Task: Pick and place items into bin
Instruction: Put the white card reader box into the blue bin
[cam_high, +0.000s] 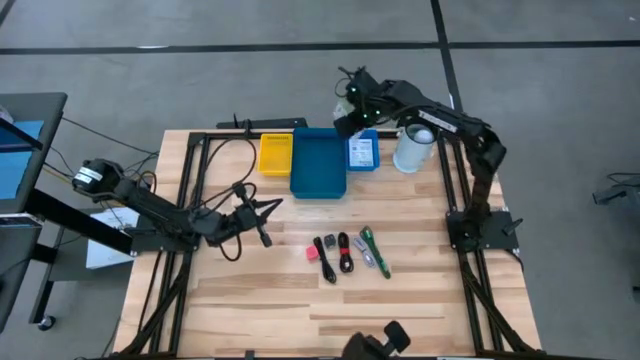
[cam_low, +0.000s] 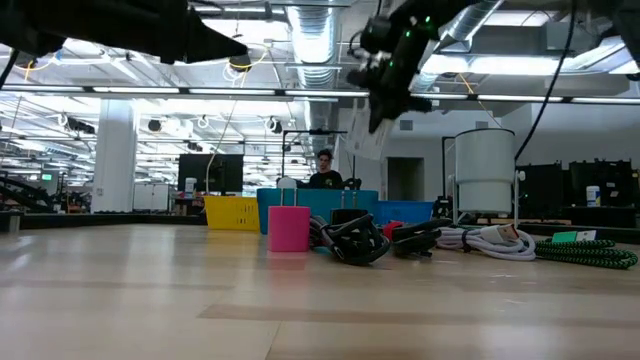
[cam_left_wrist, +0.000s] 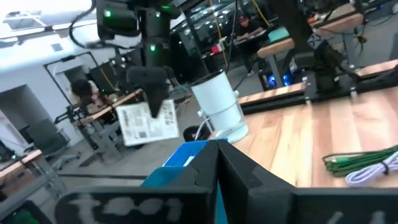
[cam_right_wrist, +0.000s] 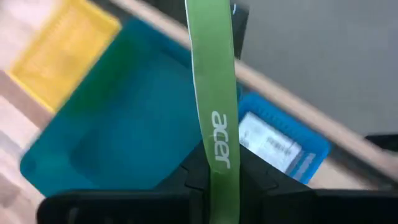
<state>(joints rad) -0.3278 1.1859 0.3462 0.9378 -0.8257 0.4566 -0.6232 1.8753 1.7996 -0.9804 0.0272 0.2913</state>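
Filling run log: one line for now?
right gripper: shut on white printed packet, above teal plastic bin | left gripper: shut, over table's left

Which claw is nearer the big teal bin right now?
Right. The right claw hangs over the teal bin's far right corner, holding a white packet; the left claw, shut, sits over the table on the bin's near left.

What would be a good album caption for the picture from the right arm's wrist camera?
Right gripper holds a green packet edge marked "acer" above the teal bin, yellow bin and blue bin alongside.
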